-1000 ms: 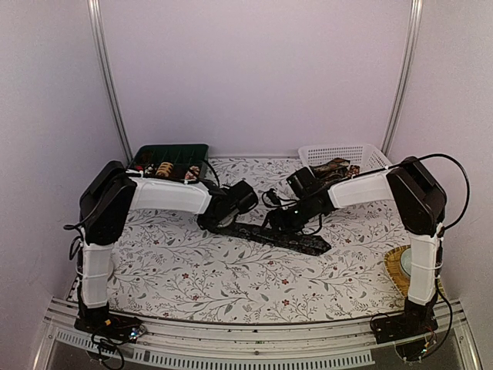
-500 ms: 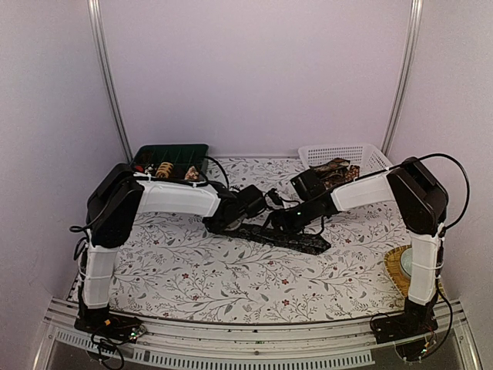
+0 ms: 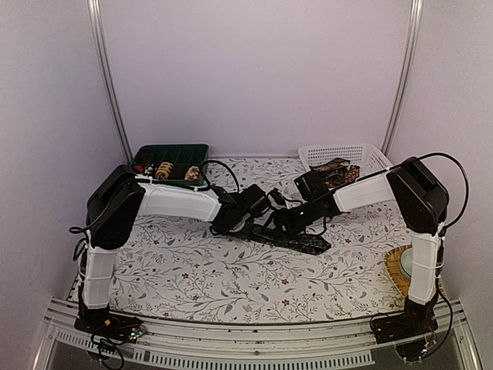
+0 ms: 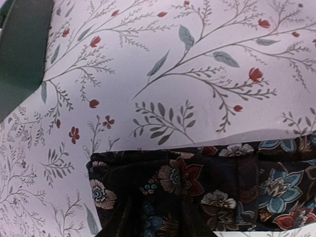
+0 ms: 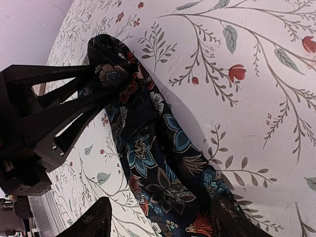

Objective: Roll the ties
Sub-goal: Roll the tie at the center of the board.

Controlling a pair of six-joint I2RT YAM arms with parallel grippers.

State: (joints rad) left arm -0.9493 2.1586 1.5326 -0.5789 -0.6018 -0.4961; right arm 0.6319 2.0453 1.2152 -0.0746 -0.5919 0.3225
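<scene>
Black floral tie (image 5: 148, 153) lies under the open right end effector (image 5: 160, 215); left end effector (image 5: 104, 84) at its end, grip unclear.

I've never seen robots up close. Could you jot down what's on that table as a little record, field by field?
Flat tie: dark floral, stretched across the flowered tablecloth
Left tool: jaws apart at the tie's end; grip unclear
Right tool: open, straddling the tie
Green tray: rolled ties inside
White basket: loose ties inside

Green tray (image 3: 171, 148), white basket (image 3: 333, 151), maybe coaster (image 3: 394, 267)
</scene>
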